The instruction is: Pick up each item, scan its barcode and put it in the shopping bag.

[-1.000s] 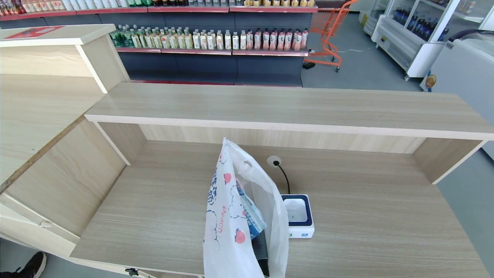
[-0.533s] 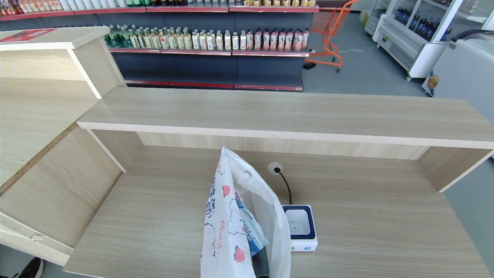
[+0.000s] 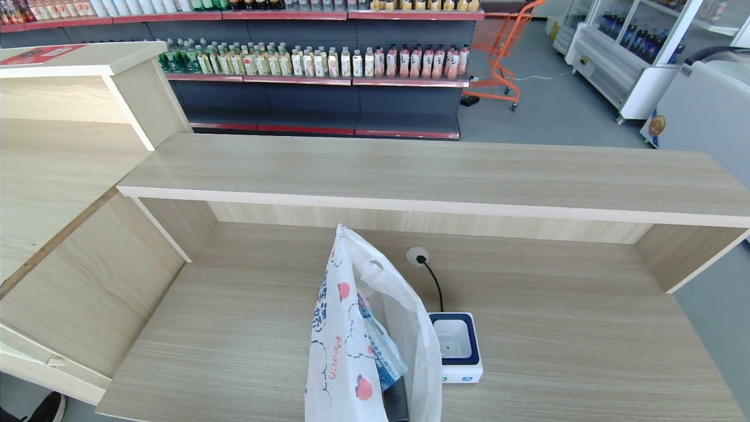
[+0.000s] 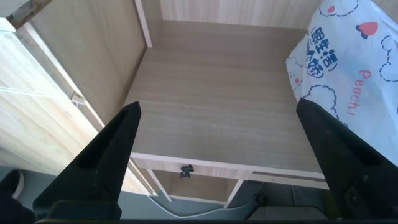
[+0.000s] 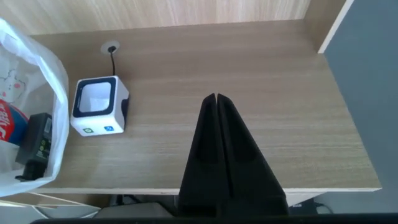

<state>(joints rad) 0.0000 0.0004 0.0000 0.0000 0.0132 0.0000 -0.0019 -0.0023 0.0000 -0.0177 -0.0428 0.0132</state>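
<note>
Shopping bag [image 3: 337,351] upright on counter [image 3: 234,328], blue packet [image 3: 382,349] and black item [image 3: 396,400] inside

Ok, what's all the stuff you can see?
counter: one, light wood
shopping bag: one, white with pink and blue print, counter's front edge
packet: one, blue and white, in the bag
black item: one, in the bag
scanner: one, white and dark blue, right of bag
cable: one, black, behind scanner
bottles: many, mixed colours, shelves behind
cart: one, orange, far behind
left gripper: one, black, open, left of bag
right gripper: one, black, shut, right of scanner
</note>
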